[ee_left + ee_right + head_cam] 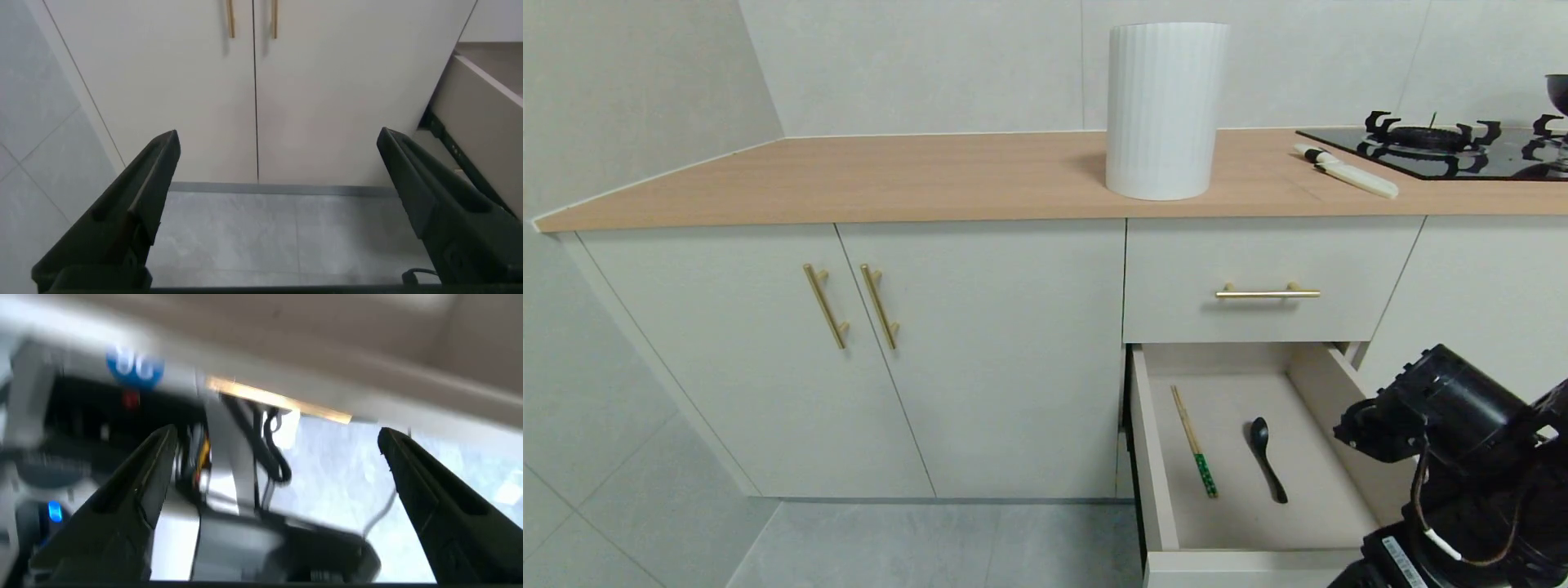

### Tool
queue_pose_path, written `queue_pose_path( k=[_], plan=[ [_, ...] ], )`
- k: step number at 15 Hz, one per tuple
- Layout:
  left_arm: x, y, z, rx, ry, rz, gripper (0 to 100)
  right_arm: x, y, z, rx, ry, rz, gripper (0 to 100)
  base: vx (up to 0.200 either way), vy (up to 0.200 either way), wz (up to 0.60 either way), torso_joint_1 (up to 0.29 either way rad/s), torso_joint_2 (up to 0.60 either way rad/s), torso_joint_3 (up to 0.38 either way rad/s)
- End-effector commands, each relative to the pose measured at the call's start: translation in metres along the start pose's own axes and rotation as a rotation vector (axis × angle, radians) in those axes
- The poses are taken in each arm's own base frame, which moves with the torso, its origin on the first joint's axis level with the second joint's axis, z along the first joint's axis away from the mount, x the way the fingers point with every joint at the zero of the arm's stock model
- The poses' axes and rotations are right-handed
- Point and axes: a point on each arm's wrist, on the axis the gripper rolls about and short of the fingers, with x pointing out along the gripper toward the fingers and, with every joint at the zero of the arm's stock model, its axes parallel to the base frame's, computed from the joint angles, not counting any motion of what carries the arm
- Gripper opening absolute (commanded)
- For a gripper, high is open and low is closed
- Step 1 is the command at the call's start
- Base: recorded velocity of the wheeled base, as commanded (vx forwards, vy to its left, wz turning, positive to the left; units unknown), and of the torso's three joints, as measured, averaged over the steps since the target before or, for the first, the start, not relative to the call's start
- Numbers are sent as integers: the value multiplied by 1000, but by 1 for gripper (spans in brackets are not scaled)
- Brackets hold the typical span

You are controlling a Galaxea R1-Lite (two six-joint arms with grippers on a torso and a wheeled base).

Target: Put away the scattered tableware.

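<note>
Open drawer [1152, 457]: lower of two, pulled out from the cabinet front. This is the reference for all positions.

Inside the drawer:
- chopsticks [1194, 442], a pair lying together on the floor of the drawer near its left wall. Long axis front to back, slightly skewed. Green patterned ends point to the drawer front, plain wooden ends to the back.
- black spoon [1267, 461], right of the chopsticks and apart from them. Bowl toward the back, handle toward the front and angled a little right.

Above the drawer, on the countertop [890, 175]:
- white ribbed container [1161, 110], upright, roughly over the drawer's left side.
- pale knife [1346, 171], above and right of the drawer, flat and lying diagonally, beside the black stove [1445, 151].

Left gripper [278, 143]: jaws wide apart, nothing between them, low before the cabinet doors [327, 82] left of the drawer.

Right gripper [274, 441]: jaws apart, nothing held; surroundings blurred.
</note>
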Motion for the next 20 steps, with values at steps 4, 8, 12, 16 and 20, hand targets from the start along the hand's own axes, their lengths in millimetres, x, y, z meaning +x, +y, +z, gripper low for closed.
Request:
queue_pose_path(
  k=[4, 8, 12, 16, 20],
  plan=[
    [0, 0, 0, 0, 0, 1, 100, 25, 20, -1, -83, 164, -1, 100, 0, 0, 0, 0, 0, 0],
    [0, 0, 1, 0, -1, 1, 100, 51, 23, 11, -42, 240, -45, 100, 0, 0, 0, 0, 0, 0],
    [0, 0, 0, 0, 0, 1, 100, 62, 20, 24, 47, 246, -74, 100, 0, 0, 0, 0, 0, 0],
    [0, 0, 0, 0, 0, 1, 100, 67, 14, 33, 98, 187, -107, 100, 0, 0, 0, 0, 0, 0],
    [0, 0, 0, 0, 0, 1, 100, 77, 9, 44, 153, 95, -143, 100, 0, 0, 0, 0, 0, 0]
  ],
)
